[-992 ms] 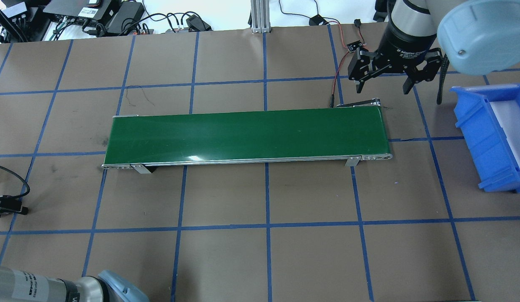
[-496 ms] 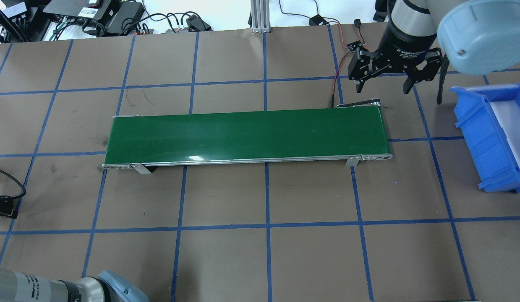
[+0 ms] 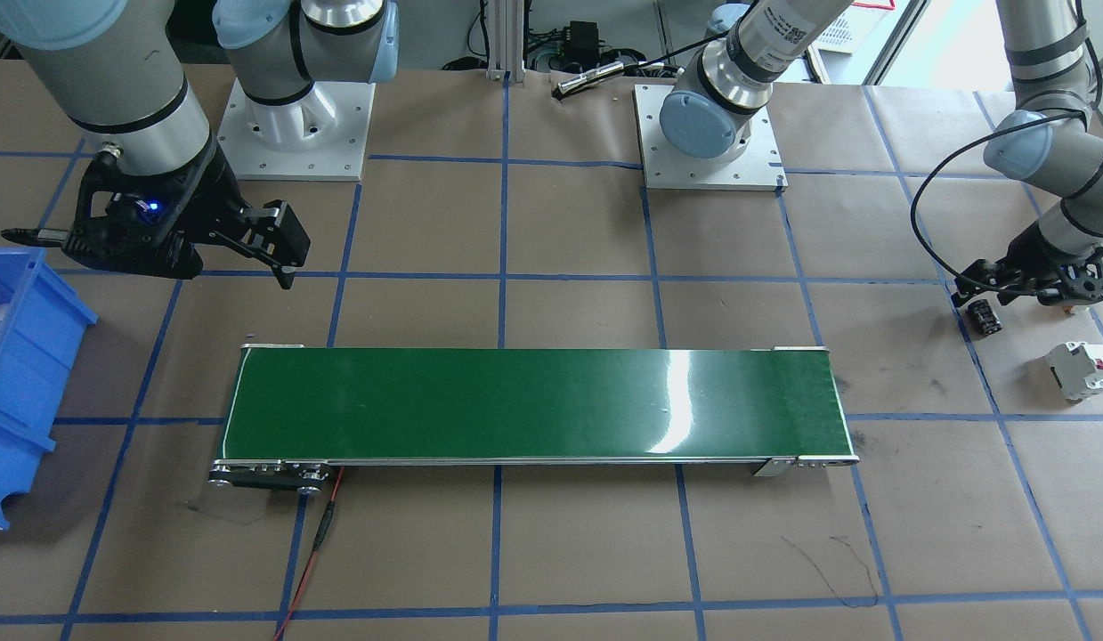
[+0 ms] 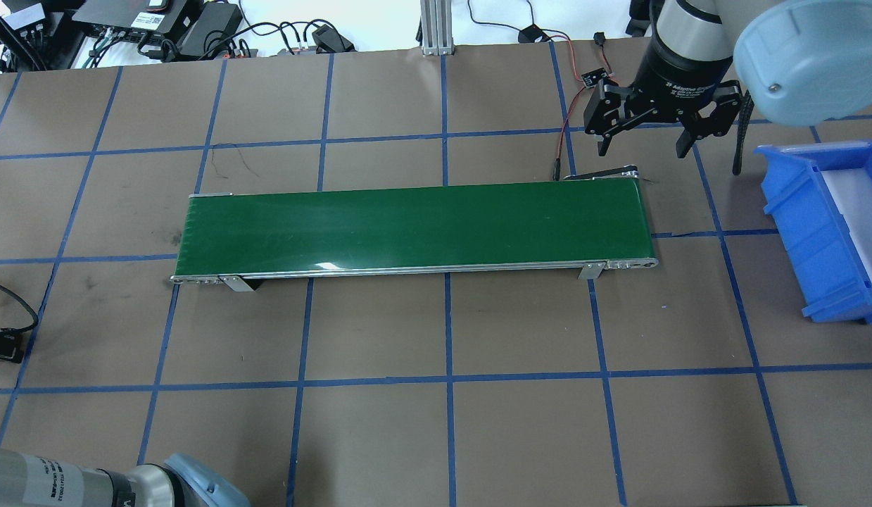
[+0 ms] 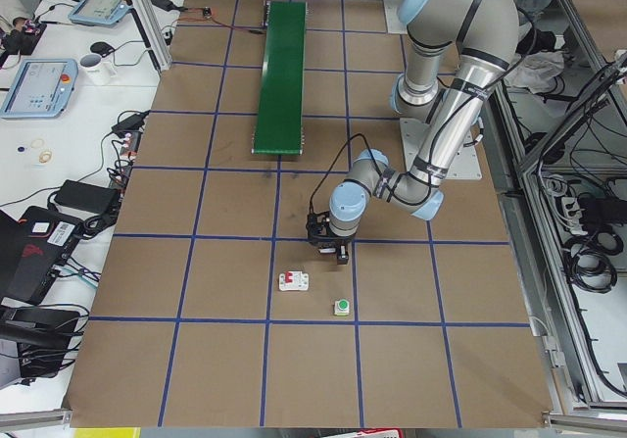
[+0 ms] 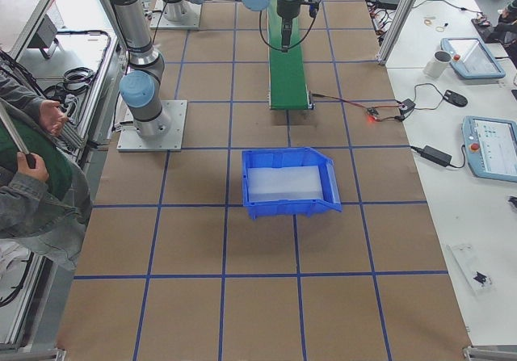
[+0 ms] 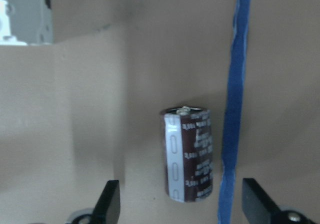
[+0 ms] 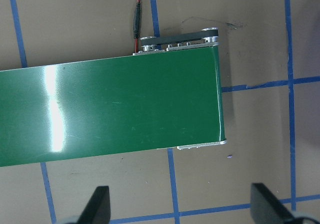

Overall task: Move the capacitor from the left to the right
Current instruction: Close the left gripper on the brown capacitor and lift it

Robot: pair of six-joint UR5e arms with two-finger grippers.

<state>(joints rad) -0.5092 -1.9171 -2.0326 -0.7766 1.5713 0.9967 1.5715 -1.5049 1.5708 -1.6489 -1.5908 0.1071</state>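
Left gripper (image 7: 182,206) gaping wide, stubby dark cylindrical capacitor (image 7: 190,154) with a pale stripe lying just ahead, between its fingertips, untouched; I'd centre it, drop straight, squeeze across the round sides

Viewed from the operators' side, the conveyor (image 3: 533,405) lies crosswise at the centre of the table (image 3: 604,552). The bin (image 3: 21,374) sits at its 9 o'clock and the right gripper (image 3: 149,258) hangs at its 10 o'clock. Out toward 3 o'clock, the capacitor (image 3: 985,316) lies under the left gripper (image 3: 1018,298), just beside a tape line (image 7: 232,108). The circuit breaker (image 3: 1082,369) stands apart at the capacitor's 4 o'clock.
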